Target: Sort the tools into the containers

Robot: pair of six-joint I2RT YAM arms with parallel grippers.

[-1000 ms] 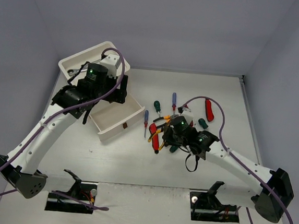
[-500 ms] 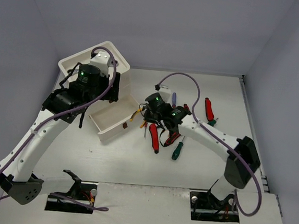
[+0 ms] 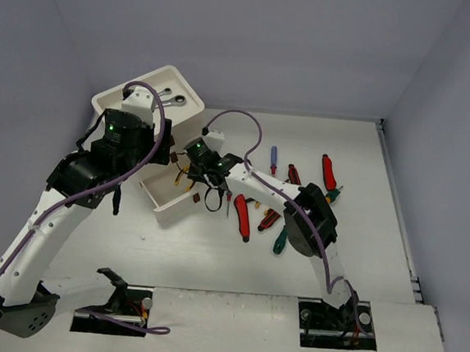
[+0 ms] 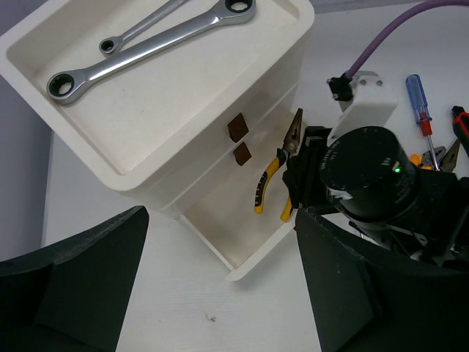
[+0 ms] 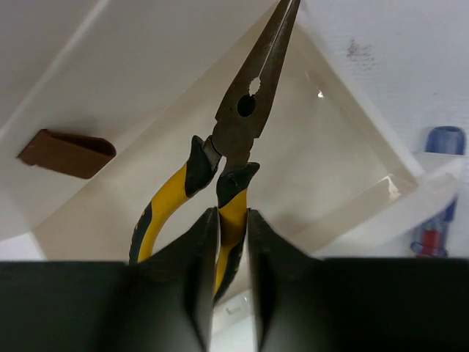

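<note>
The white drawer box [image 3: 110, 99] stands at the back left, and its top tray holds two silver ratchet wrenches [image 3: 172, 98]. Its bottom drawer [image 3: 170, 207] is pulled open. My right gripper [image 3: 188, 170] is shut on one handle of yellow-black needle-nose pliers [image 5: 234, 125] and holds them over the open drawer, nose toward the box. The pliers [image 4: 275, 176] also show in the left wrist view, above the drawer [image 4: 267, 253]. My left gripper [image 4: 220, 293] is open and empty, above the table in front of the box.
Loose tools lie right of the drawer: red-handled pliers [image 3: 241, 216], a blue screwdriver [image 3: 274, 157], a green screwdriver [image 3: 279, 239] and a red-handled cutter [image 3: 328, 172]. Brown handle tabs [image 4: 237, 126] mark the closed drawers. The right arm stretches across the tool pile.
</note>
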